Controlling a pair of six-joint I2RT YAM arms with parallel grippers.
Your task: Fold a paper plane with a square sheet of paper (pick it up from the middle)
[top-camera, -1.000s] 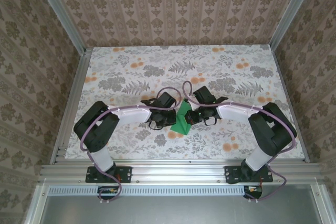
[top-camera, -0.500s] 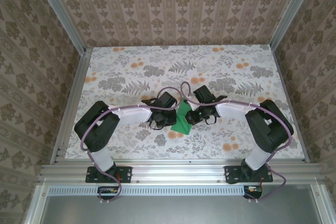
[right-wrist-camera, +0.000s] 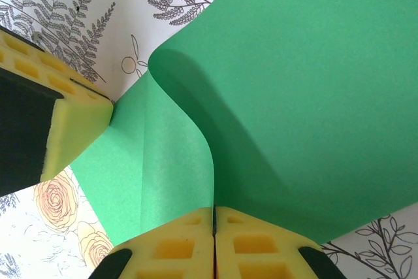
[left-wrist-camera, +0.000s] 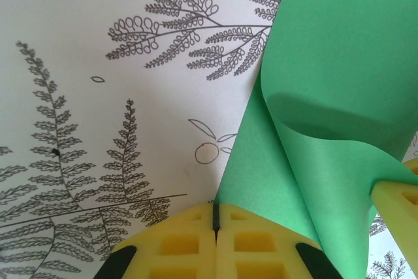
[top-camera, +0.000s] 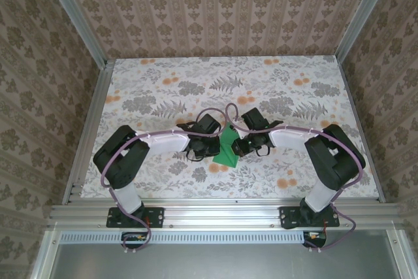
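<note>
The square sheet of paper [top-camera: 227, 149] is bright green and lies between my two grippers on the flowered table. My left gripper [top-camera: 216, 142] is shut, and the sheet's edge [left-wrist-camera: 261, 181] meets the tip of its yellow fingers [left-wrist-camera: 189, 240]. One flap [left-wrist-camera: 339, 96] curls up and over on the right. My right gripper [top-camera: 239, 145] is shut on the sheet as well. A curled fold [right-wrist-camera: 189, 155] runs straight into the seam between its fingers [right-wrist-camera: 248, 246]. The left gripper's finger [right-wrist-camera: 68, 125] touches the sheet's far edge in the right wrist view.
The table top [top-camera: 163, 89] carries a grey fern and orange flower print. Patterned walls with aluminium posts [top-camera: 88, 122] close it in on three sides. Both arms' elbows [top-camera: 121, 158] sit low near the front rail.
The right arm's elbow has drifted slightly left. The sheet and both grippers stay almost where they were.
</note>
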